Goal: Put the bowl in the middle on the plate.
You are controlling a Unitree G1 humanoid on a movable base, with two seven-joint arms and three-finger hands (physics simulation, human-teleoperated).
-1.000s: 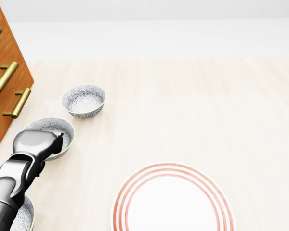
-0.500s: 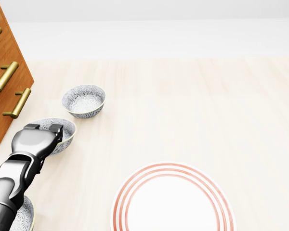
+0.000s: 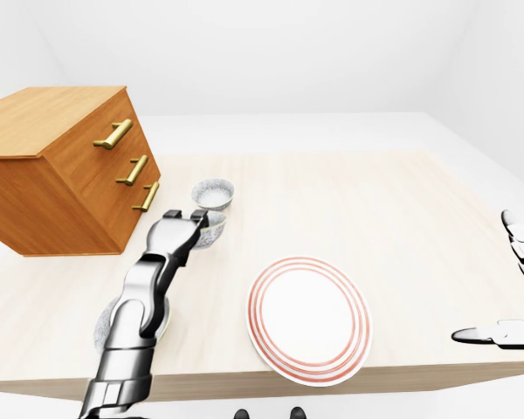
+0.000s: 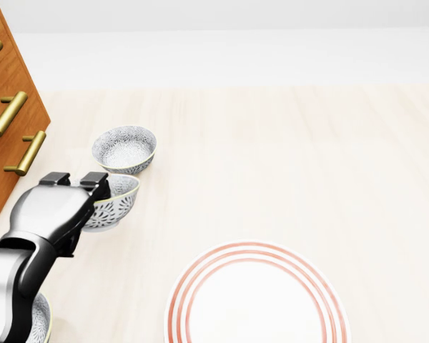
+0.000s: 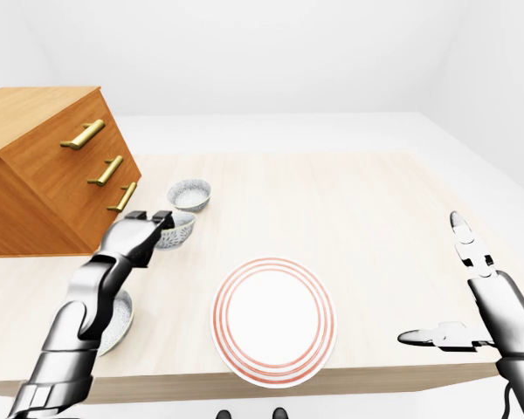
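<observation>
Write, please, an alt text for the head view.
The robot's left hand grips the middle bowl, tilted, on a pale wooden table. Another bowl sits above it, a red-ringed plate lies at the bottom, and a wooden drawer chest is left.

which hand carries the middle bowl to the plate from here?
Left. The left robot hand is already at the middle bowl; the plate lies to its right. The right robot hand hangs open over the table's front right part.

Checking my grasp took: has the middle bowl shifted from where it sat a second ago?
Yes. In the head view the middle bowl has moved right and up, toward the far bowl, and tilts in the left hand. The plate has not moved.
</observation>
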